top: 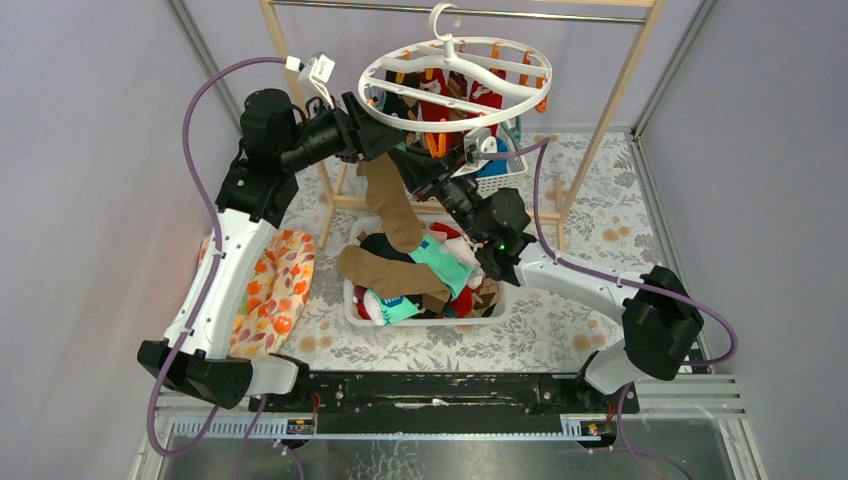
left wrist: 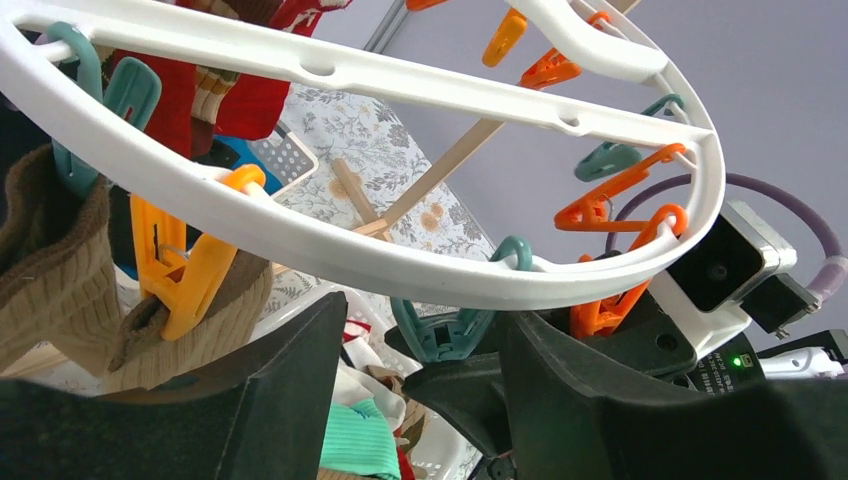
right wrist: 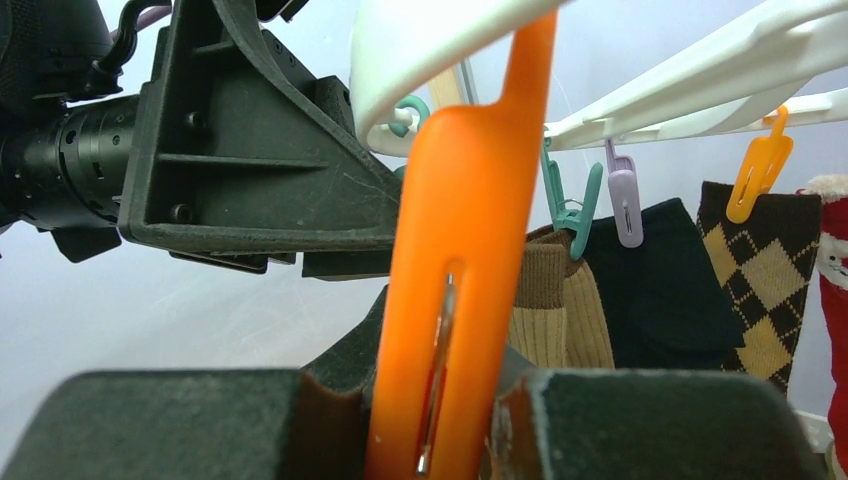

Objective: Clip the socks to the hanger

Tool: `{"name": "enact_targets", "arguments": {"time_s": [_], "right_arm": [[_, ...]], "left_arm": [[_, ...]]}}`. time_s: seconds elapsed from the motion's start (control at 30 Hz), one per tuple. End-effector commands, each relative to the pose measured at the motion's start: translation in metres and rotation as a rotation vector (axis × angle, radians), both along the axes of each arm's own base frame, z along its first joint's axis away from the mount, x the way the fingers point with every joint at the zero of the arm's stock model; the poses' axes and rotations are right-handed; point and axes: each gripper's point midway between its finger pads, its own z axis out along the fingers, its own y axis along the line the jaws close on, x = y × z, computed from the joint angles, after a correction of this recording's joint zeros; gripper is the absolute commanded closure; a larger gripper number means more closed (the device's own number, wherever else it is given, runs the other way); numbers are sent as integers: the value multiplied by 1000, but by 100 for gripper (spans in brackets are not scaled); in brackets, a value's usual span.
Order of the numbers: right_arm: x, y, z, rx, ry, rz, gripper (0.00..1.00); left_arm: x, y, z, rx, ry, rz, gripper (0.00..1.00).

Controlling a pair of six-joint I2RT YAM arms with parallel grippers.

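Right claw (right wrist: 430,420) is clamped on an orange clip (right wrist: 470,250) dangling from the white hanger (left wrist: 300,235), which hangs above the far middle of the worktop. Left claw (left wrist: 420,400) stands with fingers apart just under the hanger's rim, beside a tan sock (top: 390,205) that droops toward the basket (top: 352,300) holding other socks (top: 440,262) mid-worktop.

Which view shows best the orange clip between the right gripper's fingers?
Right wrist view: the orange clip fills the frame between the right gripper fingers. Left wrist shows only part of it below the hanger; top external, a small orange spot.
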Motion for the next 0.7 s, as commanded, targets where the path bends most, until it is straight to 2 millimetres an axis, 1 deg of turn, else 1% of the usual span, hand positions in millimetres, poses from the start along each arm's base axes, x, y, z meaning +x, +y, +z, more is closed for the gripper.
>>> {"name": "enact_targets", "arguments": {"time_s": [0.0, 0.17, 0.2, 0.23, 0.27, 0.3, 0.33, 0.37, 0.43, 0.5, 0.53, 0.6, 0.63, 0.67], "right_arm": [[0, -2, 26, 43, -46, -39, 100], [1, 1, 23, 25, -38, -43, 100], [1, 2, 23, 21, -37, -42, 100], [1, 4, 22, 14, -35, -40, 100], [2, 5, 20, 6, -32, -39, 98], [2, 6, 19, -3, -29, -41, 92], [2, 5, 17, -10, -24, -47, 84], [3, 4, 14, -20, -18, -56, 76], [4, -1, 8, -35, -5, -77, 56], [3, -9, 2, -53, 6, -100, 33], [2, -13, -3, -68, 15, -112, 24], [0, -21, -12, -88, 31, -129, 12], [-2, -26, -15, -94, 38, -137, 3], [-3, -30, -19, -96, 44, -147, 1]], "left_arm": [[4, -1, 30, -45, -90, 6, 39], [9, -3, 32, -54, -87, 6, 46], [10, -3, 32, -55, -88, 6, 49], [11, -4, 32, -56, -88, 5, 54], [12, -4, 32, -55, -89, 6, 62], [14, -3, 31, -52, -90, 10, 70], [14, -3, 31, -47, -98, 14, 82], [16, -2, 31, -42, -102, 22, 90], [15, -1, 31, -31, -114, 27, 98], [14, 0, 32, -19, -133, 27, 100], [13, 1, 32, -14, -142, 27, 100], [12, 3, 32, -3, -157, 30, 100], [12, 3, 31, 1, -159, 30, 100], [11, 3, 31, 6, -164, 30, 100]]}}
